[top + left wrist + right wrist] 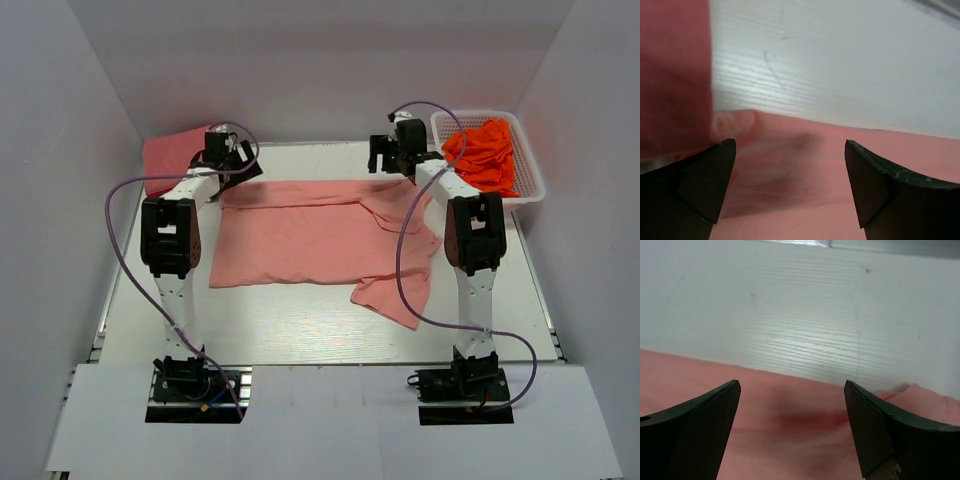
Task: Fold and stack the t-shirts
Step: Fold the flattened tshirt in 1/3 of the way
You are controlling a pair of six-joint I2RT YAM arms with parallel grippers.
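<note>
White table (pixel 300 330), t-shirt (pixel 300 235) far edge below L gripper (pixel 790 144), R gripper (pixel 791 384)

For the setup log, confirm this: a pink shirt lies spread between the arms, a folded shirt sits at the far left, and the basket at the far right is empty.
One thing is wrong. The basket is not empty: the top view shows orange cloth piled in it. The rest holds: a pink shirt lies spread between the arms and a folded shirt sits at the far left.
</note>
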